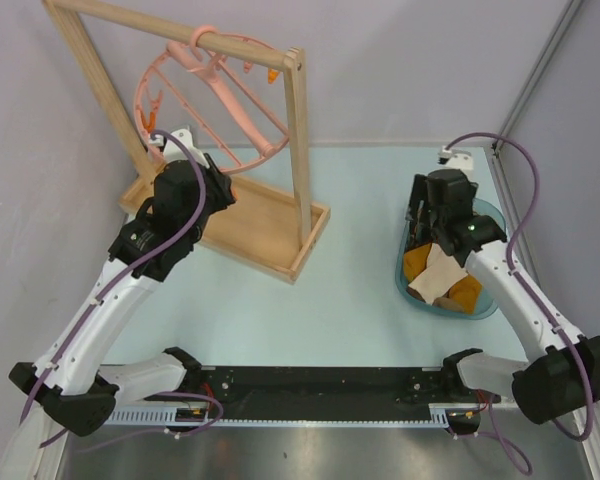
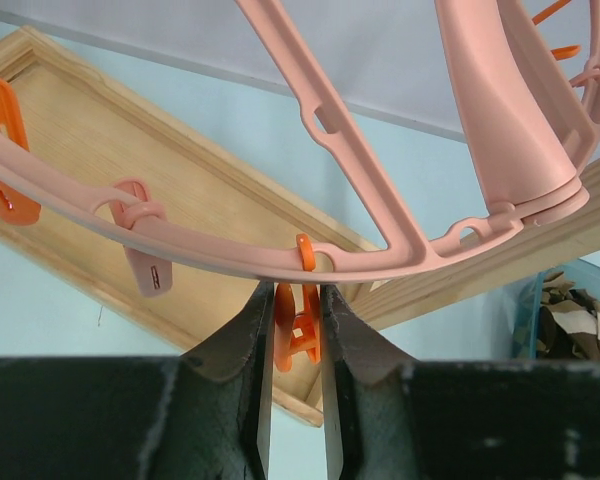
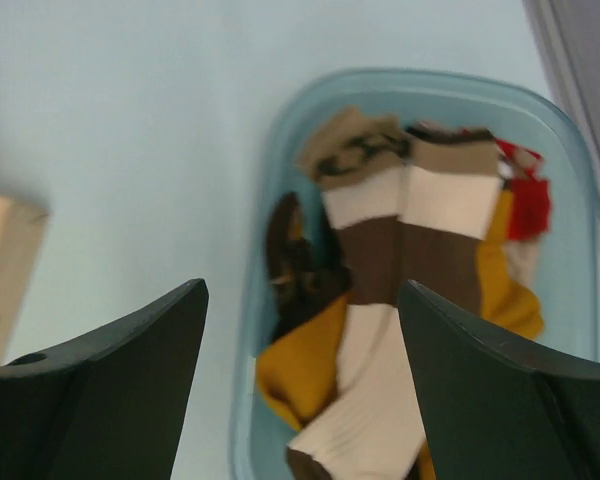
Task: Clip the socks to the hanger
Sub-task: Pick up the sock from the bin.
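Closest to the bases on my side, the right gripper (image 3: 300, 290) hangs with its 2 fingers spread wide and nothing between them, directly above the blue tub (image 3: 280, 130) at the right of the table. The socks (image 3: 400, 250) all lie heaped in this tub, and none is on the hanger yet. On top I see the cream-and-brown pair. In the right wrist view its long axis runs from the near edge to the far edge, so it crosses the line between the 2 fingers, and I judge that the jaws would close over its width and not along its length. The right arm is clearly the nearer one to the socks, and the way to them is straight down. The mustard fabric and the dark brown sock are partly buried under the pair, so I would not aim for those first. Farther away and to the left, the left gripper (image 2: 295, 295) is pressed together on 1 orange clip (image 2: 298, 335), which hangs from the lower rim of the pink hanger (image 2: 400, 255). I cannot tell if the mouth of the clip is open. The hanger hangs by its hook from the bar of the wooden rack (image 1: 250, 220), well apart from the tub, so a lifted sock must travel left and away from me to reach that clip.
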